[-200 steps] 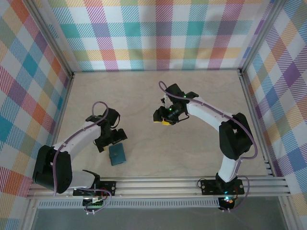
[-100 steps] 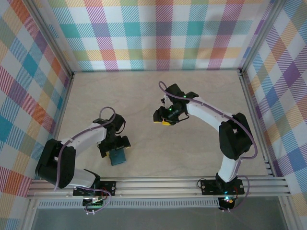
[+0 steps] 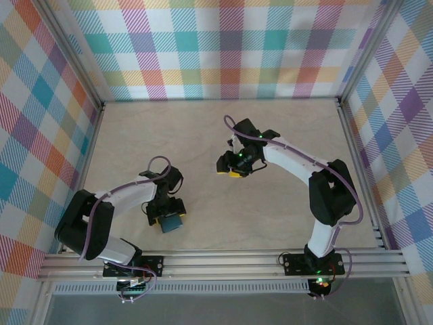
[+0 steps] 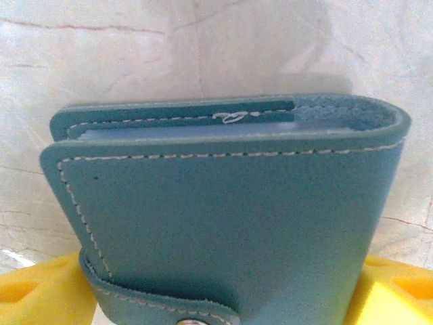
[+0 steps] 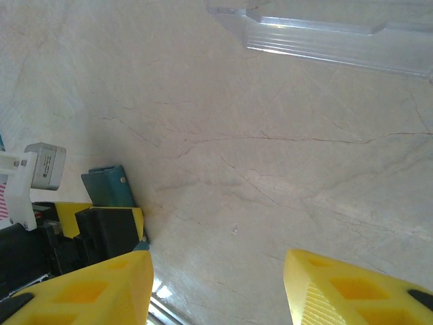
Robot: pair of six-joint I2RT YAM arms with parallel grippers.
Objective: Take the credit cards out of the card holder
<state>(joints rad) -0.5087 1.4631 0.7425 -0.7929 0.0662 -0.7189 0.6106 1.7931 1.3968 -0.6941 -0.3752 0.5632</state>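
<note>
- The wallet (image 3: 173,224) lies on the pale, marble-look table (image 3: 270,217), in the near left part, just in front of the left arm's base rail.
- It is teal, folded shut, with white stitching (image 4: 237,154) along its edges.
- A strap (image 4: 162,306) wraps round its open edge and ends in a metal snap (image 4: 195,321) at the bottom of the left wrist view.
- The fold is on the right in the left wrist view and the open edges are on the left.
- Between the two covers a thin, paler blue-grey layer (image 4: 203,133) shows; I cannot tell whether it is a card or lining.
- The left claw (image 3: 169,217) is down at the wallet, with the arm bent low over the table.
- Its yellow fingers (image 4: 34,298) stand wide apart, one on each side of the wallet, so the wallet sits between them.
- I cannot tell whether the pads are pressing on the wallet's sides or only standing just beside them.
- The right claw (image 3: 234,170) hangs above the middle of the table, well apart from the wallet.
- It is spread, with both yellow fingers (image 5: 352,288) at the bottom of its own view and bare table in the gap between them.
- In the right wrist view the wallet lies at the left, with the left claw's black and yellow parts around its near end.
- A clear plastic strip (image 5: 325,34) runs along the top of that view.
- Checked walls (image 3: 216,47) in many colours stand round the table on three sides.
</note>
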